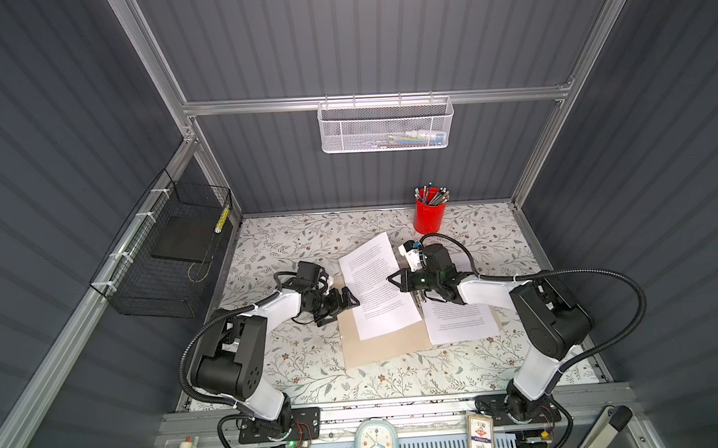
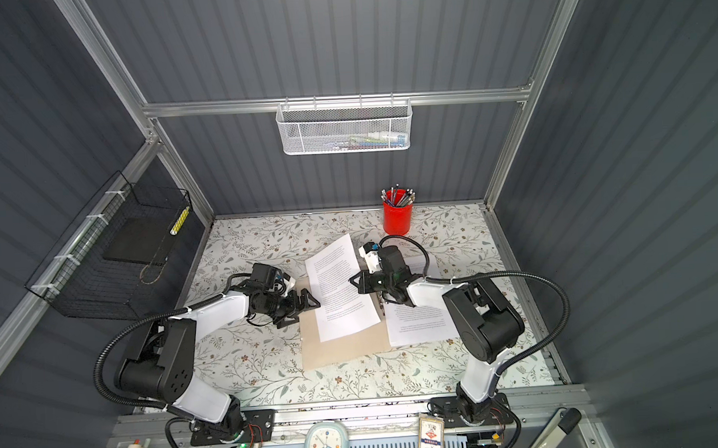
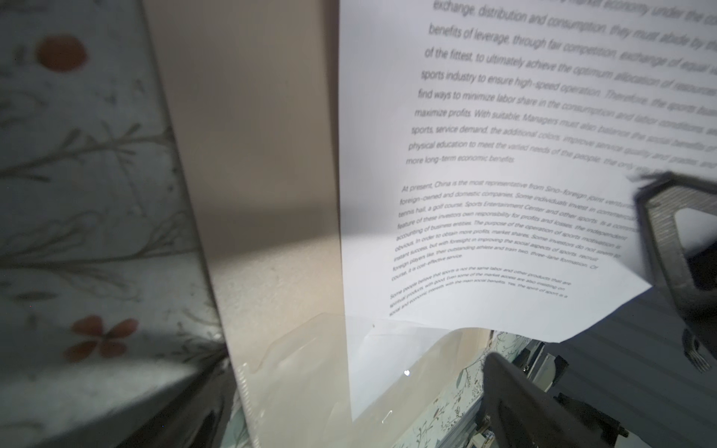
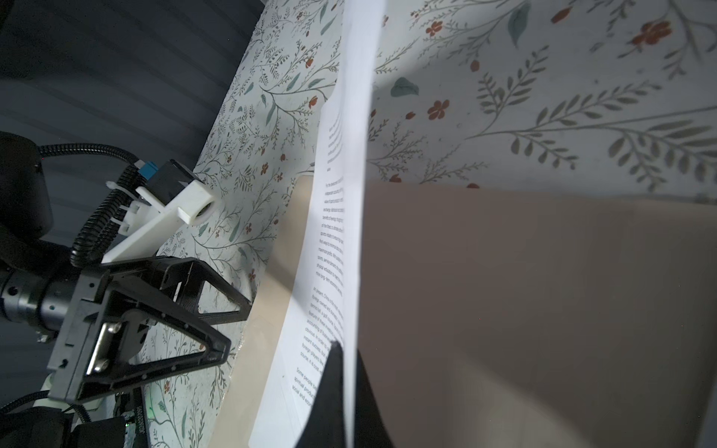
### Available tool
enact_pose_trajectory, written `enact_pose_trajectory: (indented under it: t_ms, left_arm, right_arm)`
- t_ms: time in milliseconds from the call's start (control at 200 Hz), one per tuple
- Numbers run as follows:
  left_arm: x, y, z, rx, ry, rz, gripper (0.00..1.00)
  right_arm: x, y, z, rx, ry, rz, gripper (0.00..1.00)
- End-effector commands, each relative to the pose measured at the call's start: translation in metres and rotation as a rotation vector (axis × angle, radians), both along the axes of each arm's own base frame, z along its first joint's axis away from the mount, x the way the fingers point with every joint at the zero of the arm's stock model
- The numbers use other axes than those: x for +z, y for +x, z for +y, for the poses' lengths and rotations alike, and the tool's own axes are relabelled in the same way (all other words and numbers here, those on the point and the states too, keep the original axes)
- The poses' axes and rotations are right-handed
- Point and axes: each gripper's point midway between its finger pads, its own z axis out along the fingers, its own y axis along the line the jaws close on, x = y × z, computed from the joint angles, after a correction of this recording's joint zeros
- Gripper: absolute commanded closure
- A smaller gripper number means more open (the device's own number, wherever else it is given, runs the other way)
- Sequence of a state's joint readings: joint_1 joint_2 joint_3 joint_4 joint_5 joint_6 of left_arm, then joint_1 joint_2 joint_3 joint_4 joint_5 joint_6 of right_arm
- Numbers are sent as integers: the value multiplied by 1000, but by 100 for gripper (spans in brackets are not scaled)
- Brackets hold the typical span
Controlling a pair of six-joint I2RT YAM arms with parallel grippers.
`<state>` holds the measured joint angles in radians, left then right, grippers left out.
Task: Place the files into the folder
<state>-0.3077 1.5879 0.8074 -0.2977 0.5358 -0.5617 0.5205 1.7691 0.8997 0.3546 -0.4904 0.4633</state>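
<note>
The right fingers (image 1: 393, 279) pinch a sheet (image 1: 372, 287) by its edge to lay it in the open folder (image 1: 375, 351); the left fingers (image 1: 350, 298) gape empty alongside.

We see a robot test cell dressed like an office corner. Grey ribbed panels (image 1: 382, 37) on an aluminium frame (image 1: 260, 105) close three sides. A red pen cup (image 1: 430, 220) stands on the flowered desk (image 1: 314, 372), a white mesh basket (image 1: 386, 128) hangs behind, and two robot arms (image 1: 238, 351) are bolted at its front.
</note>
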Motion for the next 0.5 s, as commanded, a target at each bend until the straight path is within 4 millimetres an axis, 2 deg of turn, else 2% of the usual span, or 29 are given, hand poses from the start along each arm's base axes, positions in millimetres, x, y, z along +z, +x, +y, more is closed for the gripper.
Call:
enact_pose_trajectory:
  t_ms: [0,240,380,495]
  left_arm:
    - [-23,-23,12,14,60,102,0]
    - [-22,-22,11,17,54,99,0]
    - [-21,-20,10,18,52,96,0]
    - [-22,-17,9,17,53,93,0]
  right_arm:
    - [8,10,14,24,38,-32,95]
    - [-6,-1,36,83,74,7,95]
    - [-7,-13,36,98,94,40,95]
    - [-15,-27,31,104,62,67,95]
